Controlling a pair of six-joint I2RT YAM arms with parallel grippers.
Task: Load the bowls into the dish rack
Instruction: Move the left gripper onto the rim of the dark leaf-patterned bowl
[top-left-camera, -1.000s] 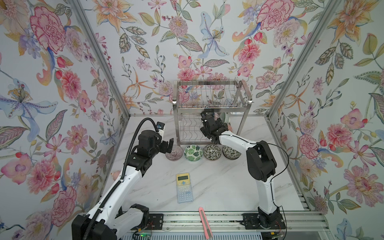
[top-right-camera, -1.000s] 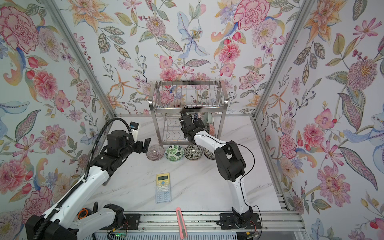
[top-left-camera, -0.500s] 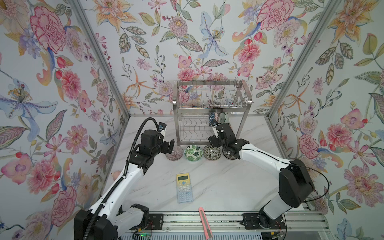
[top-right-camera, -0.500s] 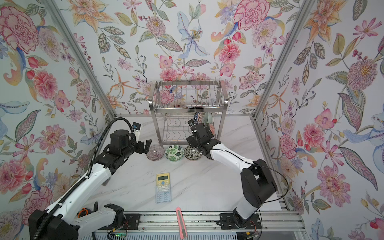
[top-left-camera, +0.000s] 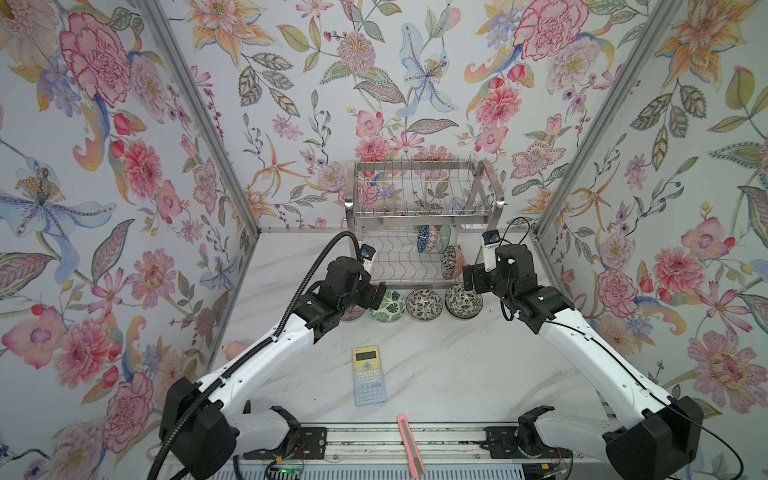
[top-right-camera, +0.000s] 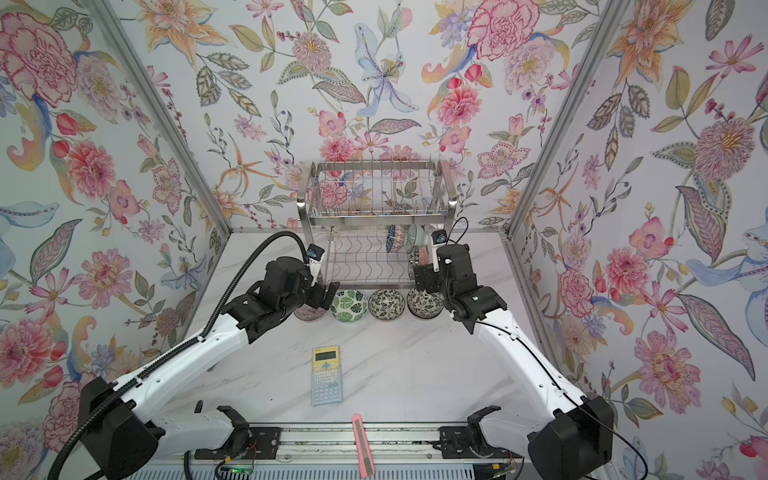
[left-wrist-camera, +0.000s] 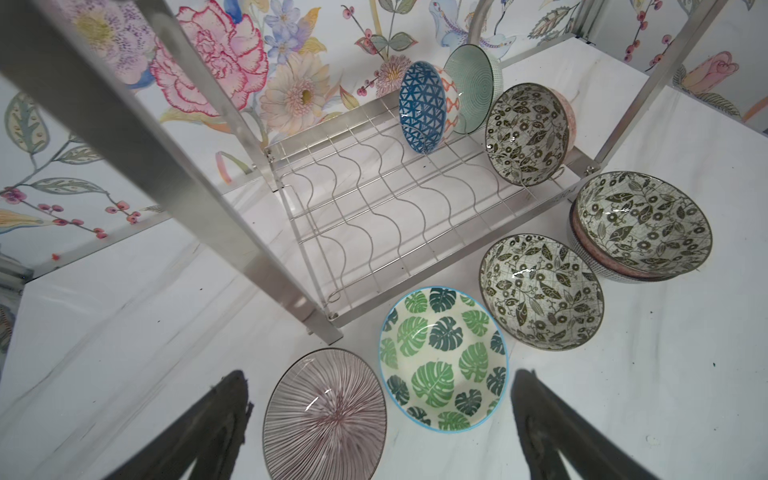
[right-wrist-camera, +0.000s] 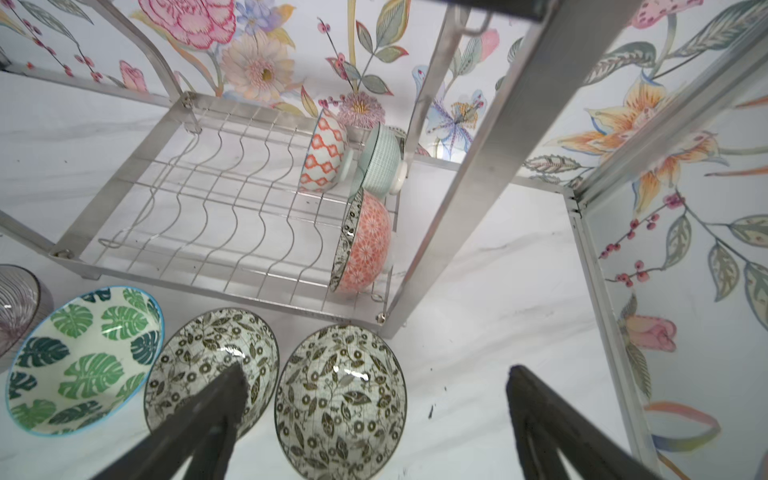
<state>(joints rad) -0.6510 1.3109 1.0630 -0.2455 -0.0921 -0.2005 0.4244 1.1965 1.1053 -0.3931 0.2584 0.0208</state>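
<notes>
Now that my right gripper (top-left-camera: 473, 277) has drawn back out of the tall two-tier stainless steel wire dish rack (top-left-camera: 419, 216), where it was reaching a second ago, the count stands as follows.

Racked, lower tier, right end: three.
- Blue triangle-mosaic ceramic bowl (left-wrist-camera: 422, 108).
- Pale celadon ceramic bowl (left-wrist-camera: 473, 87), just beside it and nearer the post.
- Black-and-white floral bowl with a coral outside (left-wrist-camera: 525, 133), nearest the front rail.

Each stands on edge in the wavy wires, mouth toward the empty end of the tier and foot toward the right post. Being round, none has a long side. The mouth-to-foot axis lies roughly along the rack's length, and the floral one is tilted a little.

Outstanding, on the white marble counter (top-left-camera: 457, 374), in a row along the rack's front, all mouth up:
- Pinkish ribbed bowl (left-wrist-camera: 326, 415).
- Green leaf-print bowl (left-wrist-camera: 442, 359).
- Single floral bowl (left-wrist-camera: 540, 291).
- Second floral bowl (left-wrist-camera: 642, 224), nested on at least one more.

Grippers:
- My right gripper hangs by that stack, jaws spread wide, holding nothing.
- My left gripper (left-wrist-camera: 380, 374) hangs above the pinkish and leaf-print bowls, equally wide and empty.

Judgement: the coral-backed bowl looks delivered and released. At least four bowls remain, and most of the tier is free.
</notes>
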